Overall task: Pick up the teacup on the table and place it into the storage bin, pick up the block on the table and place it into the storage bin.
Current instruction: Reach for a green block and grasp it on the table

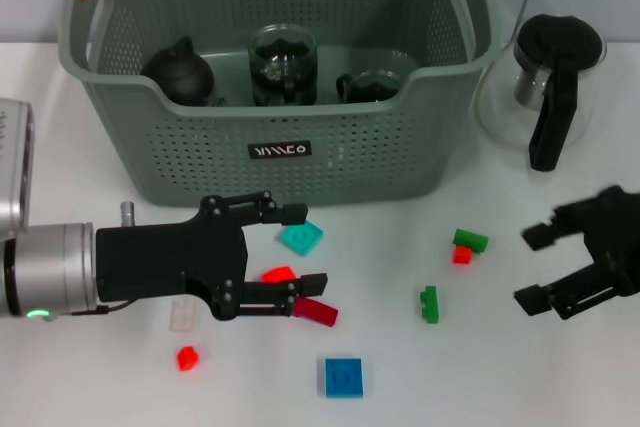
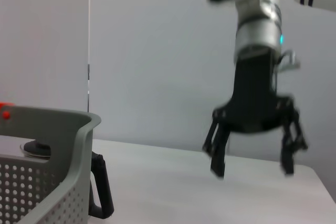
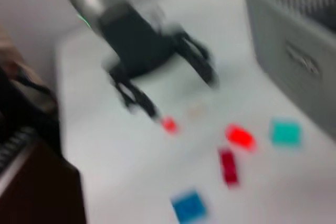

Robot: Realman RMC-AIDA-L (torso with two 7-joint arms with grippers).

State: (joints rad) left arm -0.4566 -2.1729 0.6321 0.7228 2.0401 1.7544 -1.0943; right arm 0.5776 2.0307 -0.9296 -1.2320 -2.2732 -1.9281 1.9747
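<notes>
The grey-green perforated storage bin stands at the back, with a black teapot, a glass jar and a glass teacup inside. My left gripper is open well above the table in front of the bin. A teal block lies on the table below its fingers and a red block lies there too. My right gripper is open and empty at the right. The left wrist view shows the right gripper open. The right wrist view shows the left gripper and the teal block.
Loose blocks lie on the table: dark red, blue, small red, clear, green, and green on red. A glass kettle with a black handle stands right of the bin.
</notes>
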